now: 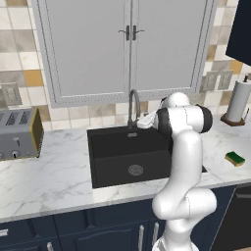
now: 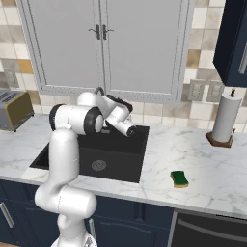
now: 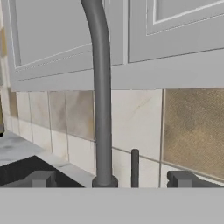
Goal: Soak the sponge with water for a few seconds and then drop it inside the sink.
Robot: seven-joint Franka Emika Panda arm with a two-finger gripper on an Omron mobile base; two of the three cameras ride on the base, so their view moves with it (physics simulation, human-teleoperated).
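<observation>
The sponge (image 1: 235,158), yellow with a dark green top, lies flat on the marble counter to the right of the sink (image 1: 117,147); the right base view has the sponge (image 2: 180,178) near the counter's front edge. My gripper (image 1: 142,121) hovers over the back of the black sink (image 2: 120,140), close to the grey faucet (image 1: 133,108), far from the sponge. In the hand view my gripper (image 3: 111,181) is open and holds nothing, with the faucet pipe (image 3: 101,109) straight ahead. No water is in view.
A grey toaster (image 1: 18,133) stands on the counter at the left. A paper towel roll (image 1: 239,100) stands at the back right. A small dark lever (image 3: 134,168) rises beside the faucet base. Grey cabinet doors (image 1: 130,44) hang above the tiled backsplash.
</observation>
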